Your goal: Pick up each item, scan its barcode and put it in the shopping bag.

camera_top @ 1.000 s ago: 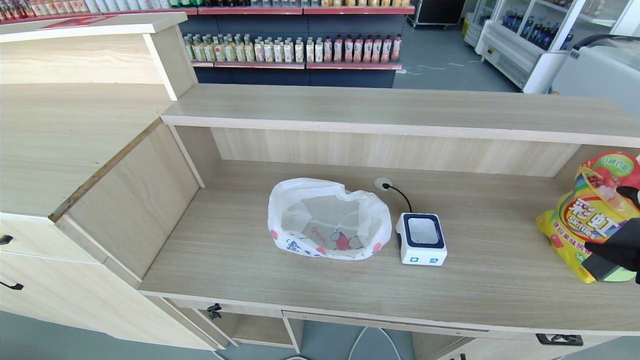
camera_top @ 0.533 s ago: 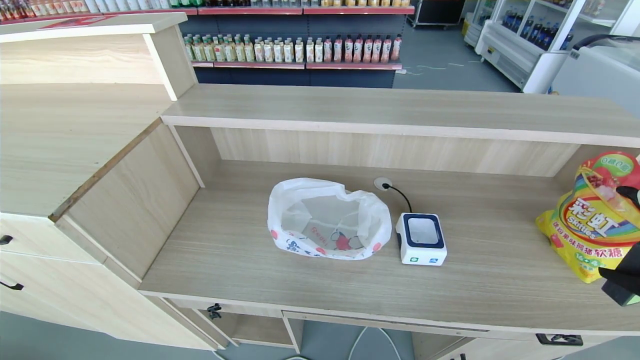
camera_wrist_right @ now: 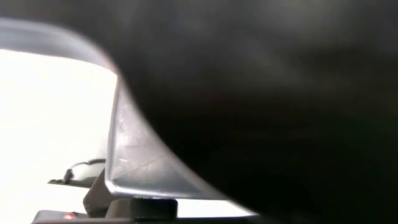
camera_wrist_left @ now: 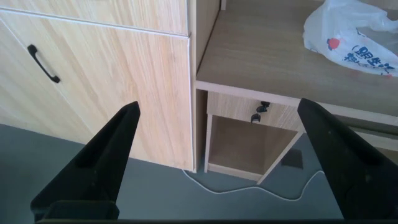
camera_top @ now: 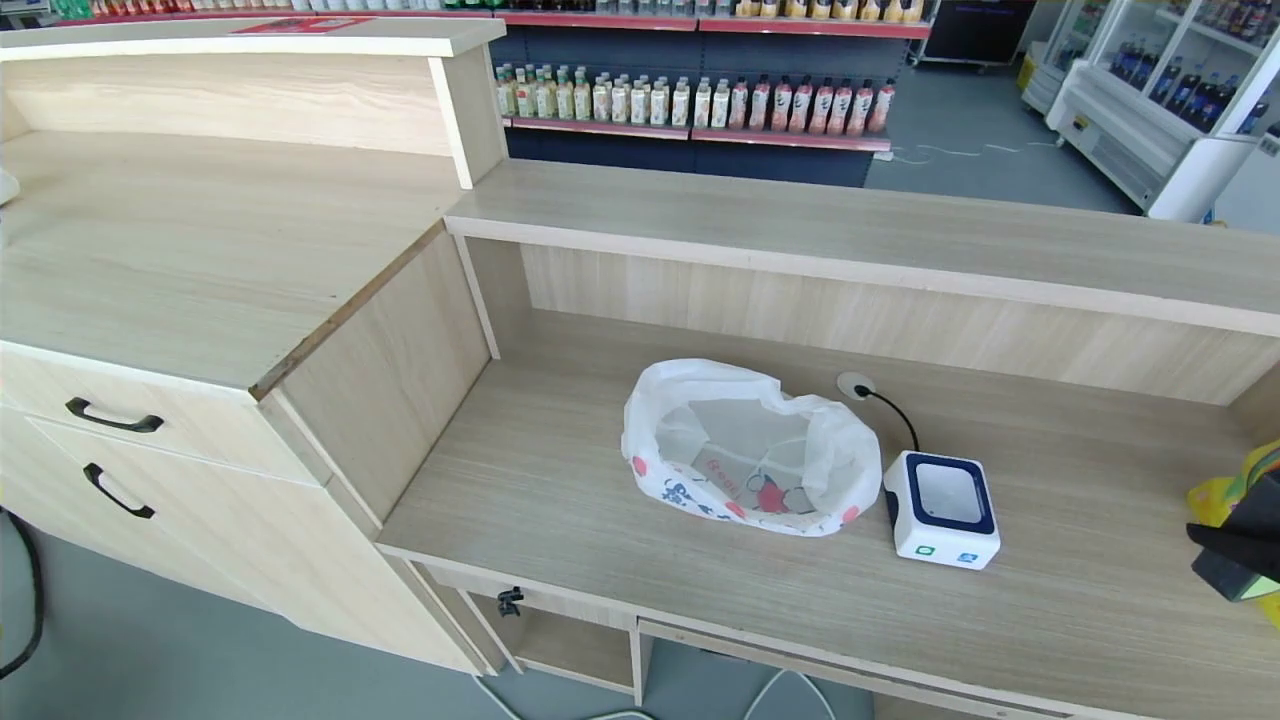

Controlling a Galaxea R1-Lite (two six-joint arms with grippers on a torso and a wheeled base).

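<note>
Barely started: nothing looks scanned or bagged yet
Left gripper [camera_wrist_left: 217,106] hangs wide open down by the cabinet front. Bag [camera_top: 750,450] looks empty mid-counter [camera_top: 1050,610], scanner [camera_top: 945,505] just right of it. The yellow candy pack [camera_top: 1215,493] is at the far right edge, mostly hidden behind the right gripper [camera_top: 1240,560], can't tell its grip

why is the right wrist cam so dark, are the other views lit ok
Right wrist view: a dark surface close to the lens, a blown-out white area beside it. Head view: even light, faint shadow by the shopping bag. Left wrist view: evenly lit, its fingers dark.
</note>
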